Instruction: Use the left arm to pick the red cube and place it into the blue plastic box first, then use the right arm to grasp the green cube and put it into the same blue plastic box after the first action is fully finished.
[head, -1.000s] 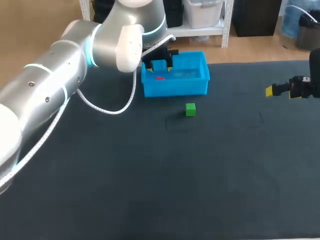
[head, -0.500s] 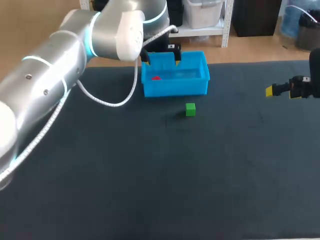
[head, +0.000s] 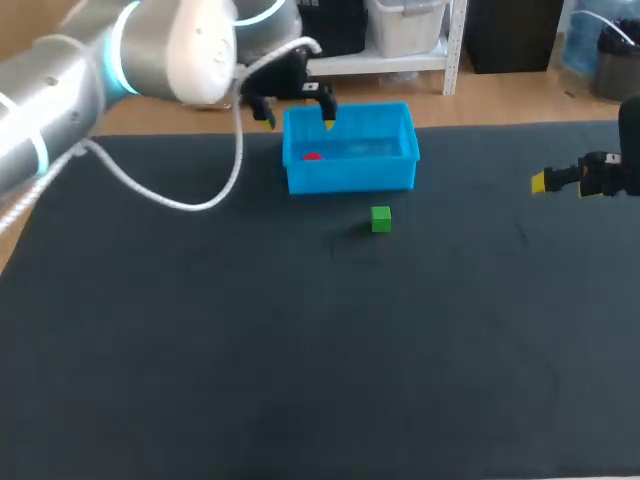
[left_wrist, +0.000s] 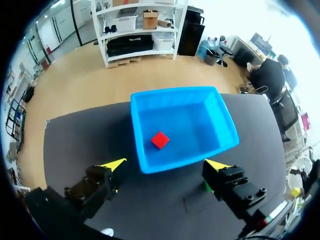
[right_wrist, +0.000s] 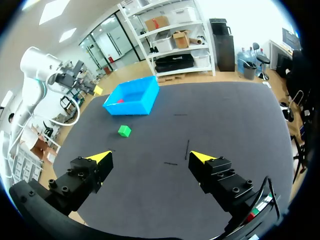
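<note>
From the head view I see the blue plastic box (head: 350, 178) at the far side of the bench (head: 300, 350), with only a small red patch showing inside it. The left wrist view, looking down from above the box (left_wrist: 150, 167), makes it plain: the red cube (left_wrist: 160, 140) lies flat on the box floor, nearer one side wall and touching no wall. The left jaws are spread wide and hold nothing. Their yellow tips (left_wrist: 116, 164) stand on either side of the box's near wall, above it.

The left arm (head: 100, 60) comes in over the far left corner. The right wrist view shows it (right_wrist: 40, 75) from across the bench, raised beyond the box (right_wrist: 131, 102).

The green cube (head: 381, 219) sits on the bench just in front of the box and apart from it. In the left wrist view only a green sliver shows beside one finger. The right wrist view shows the whole cube (right_wrist: 124, 131), well ahead of the right jaws, which are spread and empty. In the head view the right arm (head: 600, 175) enters at the bench's right edge, well apart from the cube.

I count one red cube, one green cube, one blue box, two arms, and two yellow tips on each gripper.
</note>
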